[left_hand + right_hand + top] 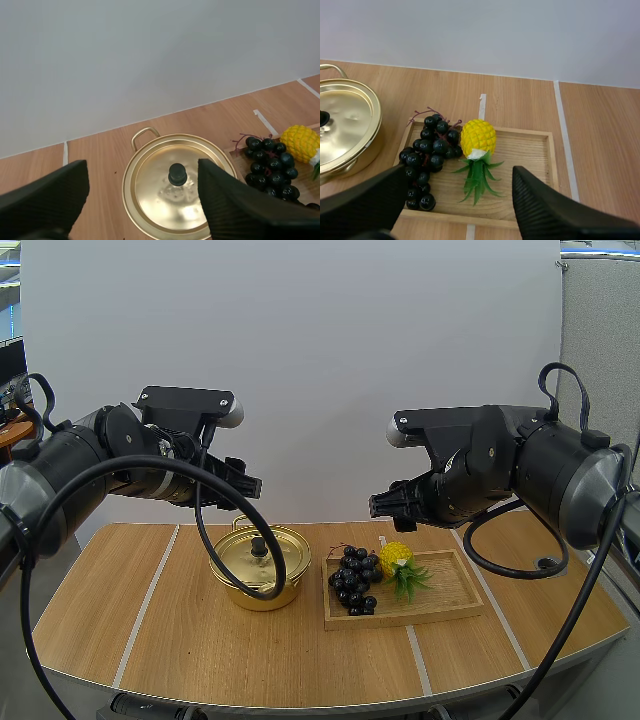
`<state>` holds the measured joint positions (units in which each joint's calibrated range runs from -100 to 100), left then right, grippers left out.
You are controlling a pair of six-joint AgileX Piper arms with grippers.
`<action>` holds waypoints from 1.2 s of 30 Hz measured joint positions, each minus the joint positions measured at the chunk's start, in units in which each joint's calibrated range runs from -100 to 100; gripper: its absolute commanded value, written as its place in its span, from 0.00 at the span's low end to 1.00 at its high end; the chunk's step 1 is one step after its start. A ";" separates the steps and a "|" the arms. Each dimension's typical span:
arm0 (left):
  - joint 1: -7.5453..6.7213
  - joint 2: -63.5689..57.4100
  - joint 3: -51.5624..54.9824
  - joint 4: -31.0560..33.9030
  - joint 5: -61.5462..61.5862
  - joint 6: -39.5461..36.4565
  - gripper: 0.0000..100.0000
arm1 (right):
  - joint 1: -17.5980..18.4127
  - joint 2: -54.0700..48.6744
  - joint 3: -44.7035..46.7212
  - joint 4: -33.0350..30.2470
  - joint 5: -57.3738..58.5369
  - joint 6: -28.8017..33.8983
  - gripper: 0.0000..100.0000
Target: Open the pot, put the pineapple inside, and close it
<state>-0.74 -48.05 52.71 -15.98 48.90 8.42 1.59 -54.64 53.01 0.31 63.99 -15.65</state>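
Note:
A gold pot (262,565) with its lid (172,192) on stands at the table's middle; the lid has a black knob (177,173). A small yellow pineapple (396,560) with green leaves lies on a wooden tray (450,590), beside a bunch of dark grapes (355,578). My left gripper (245,485) hangs open high above the pot (145,135), its fingers (235,200) wide apart. My right gripper (385,505) hovers open above the tray (530,150), over the pineapple (478,137) and grapes (431,152).
White tape lines (148,605) cross the wooden table. A white wall stands behind the table. Bare wood lies to the left of the pot and to the right of the tray.

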 measured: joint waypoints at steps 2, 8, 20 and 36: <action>0.00 0.14 0.00 0.00 0.00 1.14 1.00 | 0.00 0.00 0.00 -0.31 0.00 0.00 1.00; 0.00 2.82 -0.24 -0.12 2.11 6.23 1.00 | 0.00 0.00 0.00 -0.31 0.00 0.00 1.00; 0.00 24.34 -11.03 -8.12 10.77 22.25 1.00 | 0.00 0.00 0.00 -0.31 -1.41 0.00 1.00; 0.00 42.09 -16.94 -8.37 13.47 24.68 1.00 | 0.00 0.00 0.00 -0.31 -1.55 0.00 1.00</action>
<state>-0.74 -5.96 35.78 -24.35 62.36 33.10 1.59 -54.64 53.01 0.00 62.44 -15.65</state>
